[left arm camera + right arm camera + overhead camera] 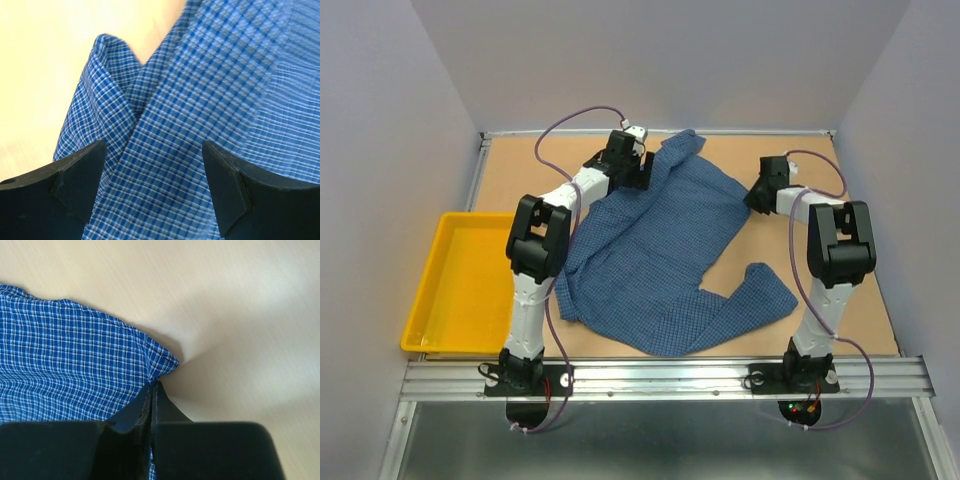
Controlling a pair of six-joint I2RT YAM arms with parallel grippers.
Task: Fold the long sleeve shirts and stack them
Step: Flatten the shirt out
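Note:
One long sleeve shirt (660, 250), blue with a fine check, lies crumpled across the middle of the table, a sleeve trailing toward the front right. At its far left part my left gripper (638, 176) hovers open. In the left wrist view its gripper (154, 145) has both fingers spread wide over the shirt (215, 95), beside a folded edge, with nothing pinched. My right gripper (756, 200) is at the cloth's right edge. In the right wrist view that gripper (154, 384) is shut on a pointed corner of the shirt (65, 360).
A yellow tray (460, 290) sits off the table's left edge, with nothing in it. Bare brown tabletop (840, 290) shows right of the shirt and along the back. A metal rail (670, 376) carrying both arm bases runs along the near edge. Walls enclose three sides.

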